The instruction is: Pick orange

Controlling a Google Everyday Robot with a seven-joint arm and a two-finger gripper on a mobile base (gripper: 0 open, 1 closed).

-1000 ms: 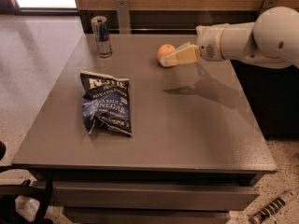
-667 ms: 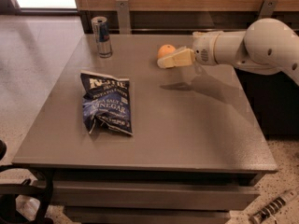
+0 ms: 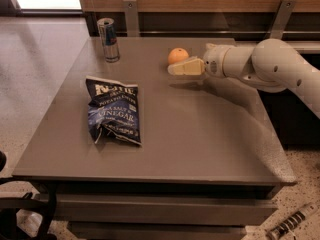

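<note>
Orange sits on the tabletop right behind the gripper tip, seemingly touching it; whether that gripper is spread or closed, can't tell.

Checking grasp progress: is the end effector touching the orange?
Cannot tell. In the camera view the end effector overlaps the lower edge of the orange, which could be contact or just lying in front of it.

Rounded white arm, cream gripper (over the table).
</note>
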